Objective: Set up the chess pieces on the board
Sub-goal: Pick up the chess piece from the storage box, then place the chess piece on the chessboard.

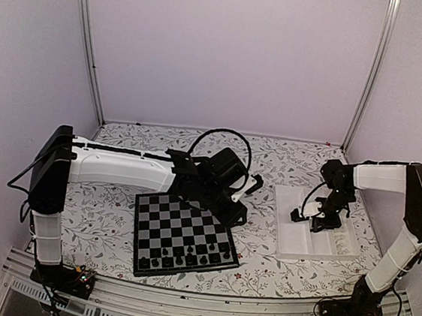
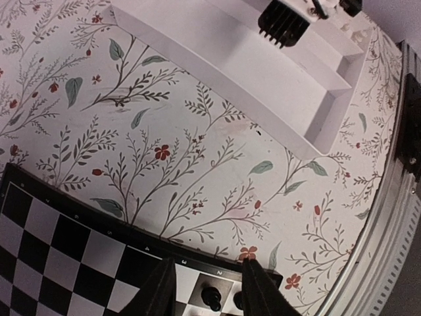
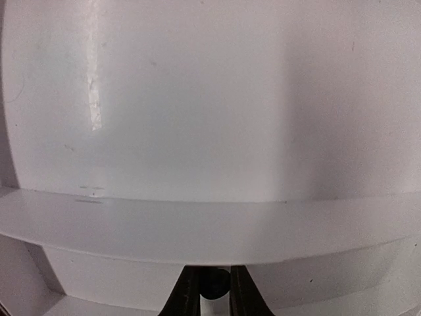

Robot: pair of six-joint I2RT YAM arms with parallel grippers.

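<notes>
The board (image 1: 177, 226) lies mid-table, turned a little, with several black chess pieces (image 1: 189, 260) along its near rows. My left gripper (image 1: 235, 212) hovers over the board's right edge, open and empty. In the left wrist view (image 2: 208, 263) its fingers frame the near right corner of the board (image 2: 66, 243), with two black pieces (image 2: 212, 297) on squares below. My right gripper (image 1: 317, 222) is down in the white tray (image 1: 300, 246). In the right wrist view (image 3: 214, 271) it is shut on one small black chess piece (image 3: 214, 284).
The white compartmented tray (image 2: 263, 85) lies right of the board, with a divider wall (image 3: 210, 227) just ahead of my right fingers. A flowered cloth (image 2: 217, 171) covers the table. A metal rail (image 1: 181, 302) runs along the near edge.
</notes>
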